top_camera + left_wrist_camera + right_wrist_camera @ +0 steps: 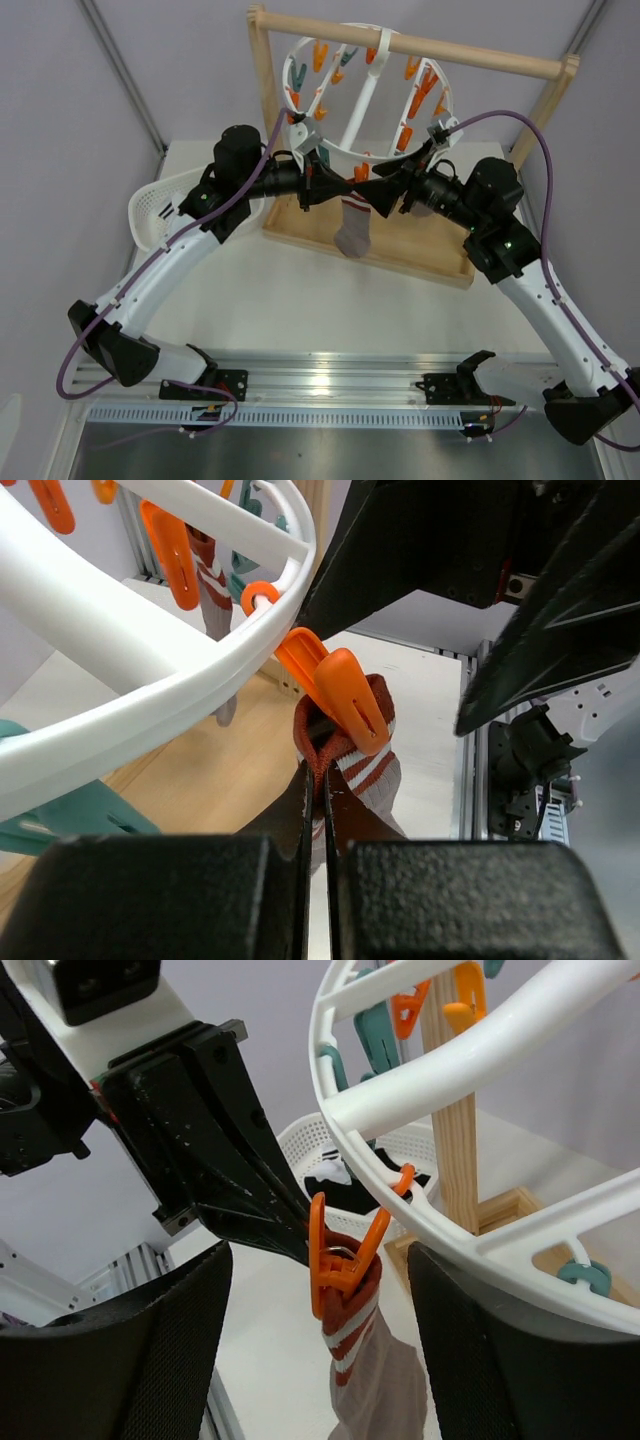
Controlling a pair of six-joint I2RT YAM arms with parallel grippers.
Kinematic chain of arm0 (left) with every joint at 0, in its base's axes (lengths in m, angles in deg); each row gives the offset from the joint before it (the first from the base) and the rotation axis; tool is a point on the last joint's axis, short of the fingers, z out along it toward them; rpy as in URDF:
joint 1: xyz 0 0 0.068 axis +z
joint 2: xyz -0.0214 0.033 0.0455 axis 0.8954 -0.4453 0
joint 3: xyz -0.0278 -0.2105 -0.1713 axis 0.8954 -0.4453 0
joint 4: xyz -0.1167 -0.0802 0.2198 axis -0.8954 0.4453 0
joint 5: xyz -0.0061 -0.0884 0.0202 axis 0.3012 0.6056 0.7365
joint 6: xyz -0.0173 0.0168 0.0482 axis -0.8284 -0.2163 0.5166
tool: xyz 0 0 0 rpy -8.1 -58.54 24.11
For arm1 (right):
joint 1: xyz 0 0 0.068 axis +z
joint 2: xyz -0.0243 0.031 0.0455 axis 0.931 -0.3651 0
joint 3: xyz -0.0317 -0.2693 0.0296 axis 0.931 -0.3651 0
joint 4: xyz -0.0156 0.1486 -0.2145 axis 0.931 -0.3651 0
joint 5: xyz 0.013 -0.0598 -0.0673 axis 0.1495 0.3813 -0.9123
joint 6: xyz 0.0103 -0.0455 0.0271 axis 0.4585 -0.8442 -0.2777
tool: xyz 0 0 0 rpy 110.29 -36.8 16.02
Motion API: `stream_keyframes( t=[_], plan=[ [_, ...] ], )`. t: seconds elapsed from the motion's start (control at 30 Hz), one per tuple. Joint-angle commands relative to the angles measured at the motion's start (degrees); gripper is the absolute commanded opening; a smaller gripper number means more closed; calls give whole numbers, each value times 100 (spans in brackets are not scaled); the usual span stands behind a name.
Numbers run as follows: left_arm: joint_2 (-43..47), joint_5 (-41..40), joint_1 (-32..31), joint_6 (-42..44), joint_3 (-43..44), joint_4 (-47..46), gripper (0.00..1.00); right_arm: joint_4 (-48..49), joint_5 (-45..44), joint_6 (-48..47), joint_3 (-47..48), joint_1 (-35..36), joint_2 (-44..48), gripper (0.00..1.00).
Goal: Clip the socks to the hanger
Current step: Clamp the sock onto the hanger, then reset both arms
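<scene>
A taupe sock with a dark red, white-striped cuff hangs from an orange clip on the near rim of the white ring hanger. The clip's jaws bite the cuff. My left gripper is shut on the sock's cuff just below the clip, reaching in from the left. Coming from the right, my right gripper stands open, one finger on each side of the clip and touching neither it nor the sock. A second striped sock hangs farther round the ring.
The hanger hangs from a wooden frame rack whose base tray lies under the sock. A white mesh basket holding black socks stands at the left. More orange and teal clips dangle from the ring.
</scene>
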Motion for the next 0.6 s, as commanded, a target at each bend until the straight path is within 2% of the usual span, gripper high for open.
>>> stream_keyframes(
  t=[0.0,0.07,0.17,0.2,0.27,0.3,0.37,0.4,0.43,0.57],
  plan=[
    [-27,-40,40,-136,205,-91,1,3,-64,-63,-8,15,216,74],
    [-19,-40,40,-171,214,-82,3,-50,-125,-63,-8,6,286,80],
    [25,-93,40,-224,205,-12,23,-235,-196,-98,1,15,408,89],
    [43,-136,40,-241,214,75,43,-357,-274,-125,-8,15,444,92],
    [121,-321,40,-268,161,172,63,-524,-398,-177,-16,6,549,94],
    [183,-391,40,-294,74,208,77,-690,-555,-212,-34,6,672,95],
    [376,-680,40,-329,-110,322,87,-937,-740,-300,-121,6,822,97],
    [464,-786,40,-364,-155,383,95,-999,-828,-335,-157,6,1005,97],
    [665,-900,40,-399,-208,479,99,-1069,-1038,-362,-201,6,1094,97],
    [1305,-1969,40,-750,-637,953,99,-1543,-1794,-441,-280,6,1568,100]
  ],
)
